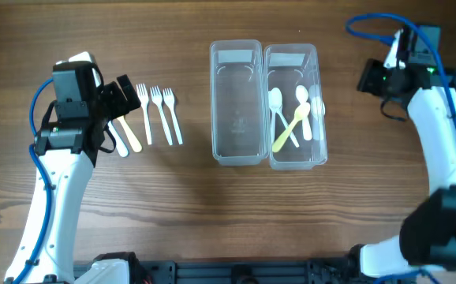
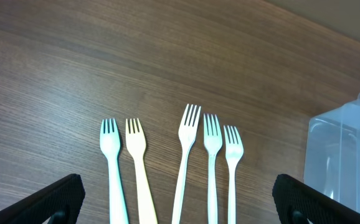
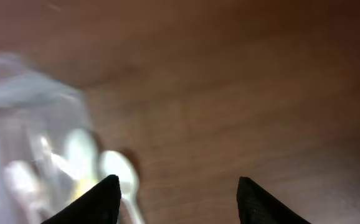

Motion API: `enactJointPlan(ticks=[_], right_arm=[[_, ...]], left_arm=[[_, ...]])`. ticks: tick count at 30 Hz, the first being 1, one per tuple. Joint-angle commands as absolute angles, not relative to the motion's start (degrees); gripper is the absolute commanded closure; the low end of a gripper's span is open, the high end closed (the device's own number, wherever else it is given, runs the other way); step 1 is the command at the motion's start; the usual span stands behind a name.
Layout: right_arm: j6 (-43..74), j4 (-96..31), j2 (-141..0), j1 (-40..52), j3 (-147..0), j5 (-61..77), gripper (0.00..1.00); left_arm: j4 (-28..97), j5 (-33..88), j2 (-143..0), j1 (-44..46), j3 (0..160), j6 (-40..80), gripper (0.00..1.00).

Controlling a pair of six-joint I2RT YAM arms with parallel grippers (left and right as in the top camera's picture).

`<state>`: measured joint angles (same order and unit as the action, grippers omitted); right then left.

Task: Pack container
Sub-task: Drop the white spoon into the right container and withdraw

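Observation:
Two clear plastic containers stand side by side mid-table. The left container (image 1: pixel 236 150) is empty. The right container (image 1: pixel 297 158) holds several white spoons (image 1: pixel 275 100) and a yellow spoon (image 1: pixel 289 131). Several plastic forks (image 1: pixel 156 113) lie in a row on the wood at the left, one of them cream (image 2: pixel 136 163). My left gripper (image 1: pixel 125 96) is open and empty, with its fingers either side of the fork handles (image 2: pixel 180 211). My right gripper (image 1: pixel 368 79) is open and empty (image 3: pixel 179 202), to the right of the right container, which shows blurred (image 3: pixel 24 118).
A corner of a clear container (image 2: pixel 348 158) shows at the right of the left wrist view. Bare wooden table lies around the containers and forks. The right wrist view is blurred.

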<state>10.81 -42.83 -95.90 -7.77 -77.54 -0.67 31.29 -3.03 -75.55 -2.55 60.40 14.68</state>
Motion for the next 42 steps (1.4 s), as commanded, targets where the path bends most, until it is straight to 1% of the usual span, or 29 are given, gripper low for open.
enactJointPlan(ticks=[1, 3, 6, 9, 14, 16, 21, 24, 25, 29, 30, 32, 33, 35, 36, 37, 39, 42], right_arm=[[10.4, -44.5, -104.3, -6.7, -75.1, 4.5, 0.41], [10.4, -44.4, -108.2, -6.0, -75.1, 7.5, 0.41], [9.7, -44.4, -111.5, -5.6, -75.1, 8.5, 0.41], [4.5, -46.3, -112.2, -5.2, -74.8, 12.2, 0.43], [1.4, -45.2, -112.2, -1.8, -71.0, 12.7, 0.38], [1.5, -43.8, -112.2, -1.6, -69.8, 12.0, 0.38], [5.1, -42.2, -112.2, -2.7, -68.8, 1.9, 0.38], [5.1, -42.3, -112.2, -4.2, -68.8, 0.6, 0.51], [5.4, -42.5, -112.2, -4.6, -68.7, -0.9, 0.53], [6.4, -41.9, -112.2, -6.4, -68.6, -4.1, 0.54], [6.3, -41.3, -112.2, -6.5, -68.6, -4.1, 0.58], [6.0, -40.9, -112.2, -6.5, -68.6, -4.1, 0.69], [6.0, -40.9, -112.2, -6.5, -68.6, -4.1, 0.77], [6.0, -40.9, -112.2, -6.5, -68.6, -4.1, 0.82], [6.0, -40.9, -112.2, -6.5, -68.7, -4.1, 0.9], [6.0, -40.9, -112.2, -6.5, -68.7, -4.1, 0.94], [6.0, -41.9, -111.8, -6.5, -70.8, -4.1, 0.96], [6.1, -46.0, -107.8, -6.3, -78.6, -3.4, 0.96]], left_arm=[[31.1, -2.4, -75.9, -2.9, 61.5, 14.0, 0.0], [31.1, -2.4, -75.9, -2.9, 61.5, 14.0, 0.0], [31.1, -2.4, -75.9, -2.9, 61.5, 14.0, 0.0], [31.1, -2.4, -75.9, -2.9, 61.5, 14.0, 0.0], [31.1, -2.4, -75.9, -2.9, 61.5, 14.0, 0.0], [31.1, -2.4, -75.9, -2.9, 61.5, 14.0, 0.0], [31.1, -2.4, -75.9, -2.9, 61.5, 14.0, 0.0], [31.1, -2.4, -75.9, -2.9, 61.5, 14.0, 0.0], [31.1, -2.4, -75.9, -2.9, 61.5, 14.0, 0.0], [31.1, -2.4, -75.9, -2.9, 61.5, 14.0, 0.0], [31.1, -2.4, -75.9, -2.9, 61.5, 14.0, 0.0], [31.1, -2.4, -75.9, -2.9, 61.5, 14.0, 0.0], [31.1, -2.4, -75.9, -2.9, 61.5, 14.0, 0.0], [31.1, -2.4, -75.9, -2.9, 61.5, 14.0, 0.0], [31.1, -2.4, -75.9, -2.9, 61.5, 14.0, 0.0], [31.1, -2.4, -75.9, -2.9, 61.5, 14.0, 0.0], [31.1, -2.4, -75.9, -2.9, 61.5, 14.0, 0.0], [31.1, -2.4, -75.9, -2.9, 61.5, 14.0, 0.0]])
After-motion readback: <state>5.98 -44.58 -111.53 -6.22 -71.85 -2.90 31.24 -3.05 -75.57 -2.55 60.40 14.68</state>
